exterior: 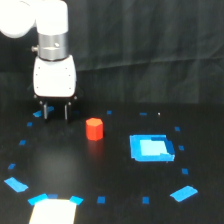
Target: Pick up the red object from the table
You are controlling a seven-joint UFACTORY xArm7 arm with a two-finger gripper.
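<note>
Red hexagonal block [94, 129] upright on the black table [100, 170] — toward the exterior view's right of the gripper [56, 111], apart from it. Fingers parted, holding nothing — tips near the table.

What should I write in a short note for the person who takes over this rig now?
Gripper: open, holds nothing, fingers pointing down over the table, toward the exterior view's left.
Red object: upright on the table, apart from the gripper, on its right in the exterior view, left of the blue square.
Done: nothing grasped yet.
Left: move over the red object, go down, close on it, lift.
</note>
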